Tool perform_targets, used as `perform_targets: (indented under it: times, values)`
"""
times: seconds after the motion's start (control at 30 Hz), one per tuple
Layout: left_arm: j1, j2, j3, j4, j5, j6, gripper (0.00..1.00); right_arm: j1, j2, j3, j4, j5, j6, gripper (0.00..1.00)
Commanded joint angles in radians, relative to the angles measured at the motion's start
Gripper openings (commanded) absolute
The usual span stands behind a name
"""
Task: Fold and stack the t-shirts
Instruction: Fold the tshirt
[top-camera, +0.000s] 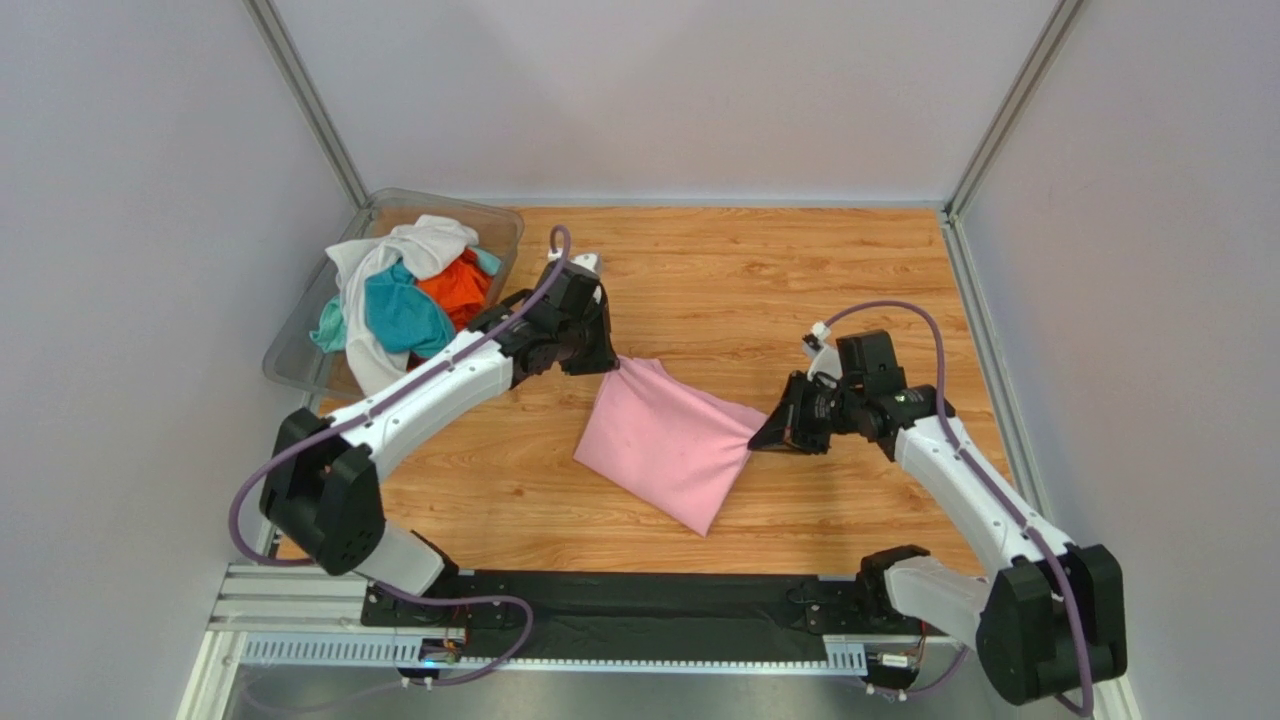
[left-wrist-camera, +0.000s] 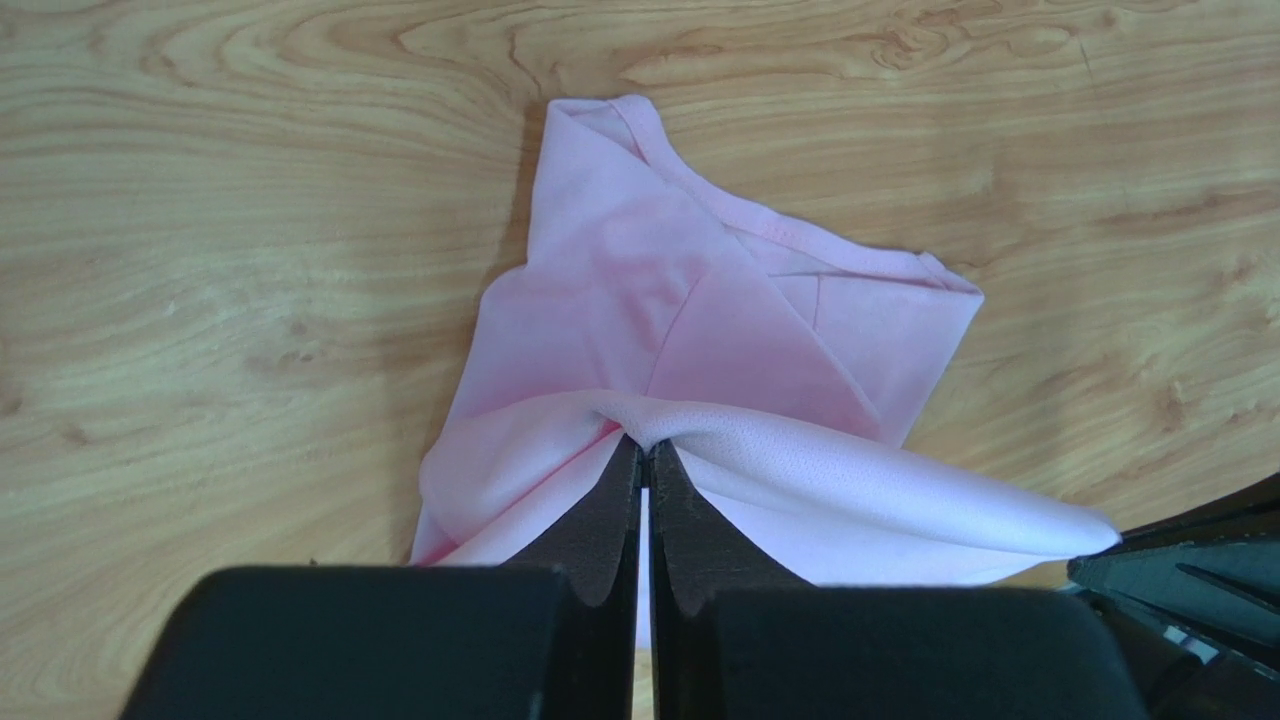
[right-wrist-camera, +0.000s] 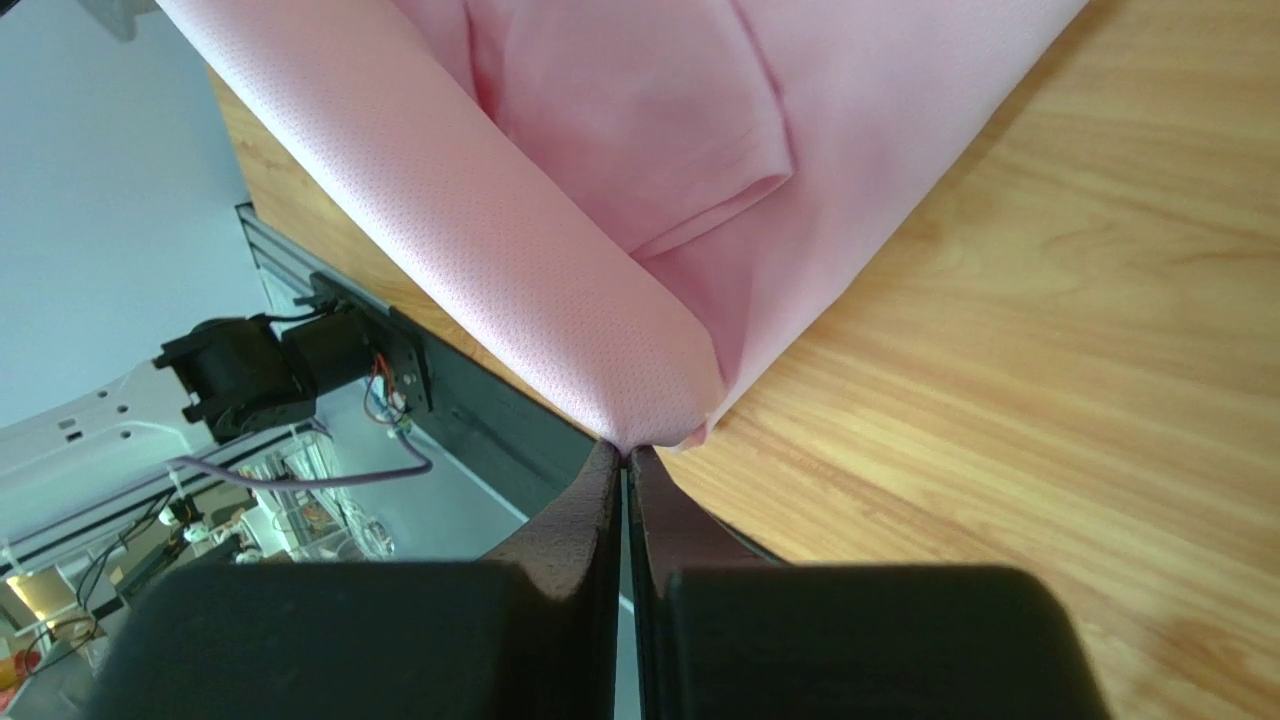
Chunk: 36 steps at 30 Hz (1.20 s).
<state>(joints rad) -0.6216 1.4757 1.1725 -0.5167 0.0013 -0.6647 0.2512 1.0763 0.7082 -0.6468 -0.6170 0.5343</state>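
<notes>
T-shirts (top-camera: 403, 300) heaped in bin (top-camera: 290, 360) at left; pink t-shirt (top-camera: 669, 438) part-folded mid table (top-camera: 842, 285); left gripper (left-wrist-camera: 643, 447) clamped on its far-left corner, right gripper (right-wrist-camera: 624, 450) clamped on right corner; we want held edge taut, both corners carried together, fold laid flat

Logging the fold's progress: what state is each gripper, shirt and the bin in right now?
Pink t-shirt, partly folded, on the table.
Left gripper, shut on one shirt edge.
Right gripper, shut on the opposite corner.
Other t-shirts, crumpled in the clear bin.
</notes>
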Motion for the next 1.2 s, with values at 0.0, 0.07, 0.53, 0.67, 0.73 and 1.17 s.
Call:
perform_targets:
  times: [0.0, 0.07, 0.53, 0.67, 0.73, 1.17]
  values:
    - [0.037, 0.096, 0.077, 0.046, 0.057, 0.033, 0.00, -0.032, 0.094, 0.048, 0.081, -0.020, -0.054, 0.00]
    - [0.056, 0.168, 0.114, 0.049, 0.089, 0.034, 0.00, -0.050, 0.154, 0.062, 0.104, -0.024, -0.068, 0.00]
    - [0.126, 0.452, 0.271, 0.043, 0.175, 0.062, 0.01, -0.121, 0.545, 0.204, 0.234, 0.003, -0.102, 0.15]
    - [0.126, 0.453, 0.285, 0.041, 0.200, 0.059, 0.40, -0.124, 0.554, 0.235, 0.269, -0.021, -0.079, 0.52]
    - [0.126, 0.430, 0.280, 0.041, 0.200, 0.062, 0.53, -0.125, 0.534, 0.250, 0.260, -0.035, -0.079, 0.57]
    - [0.066, 0.124, 0.107, 0.053, 0.249, 0.051, 1.00, 0.002, 0.148, 0.108, 0.174, -0.038, -0.047, 1.00]
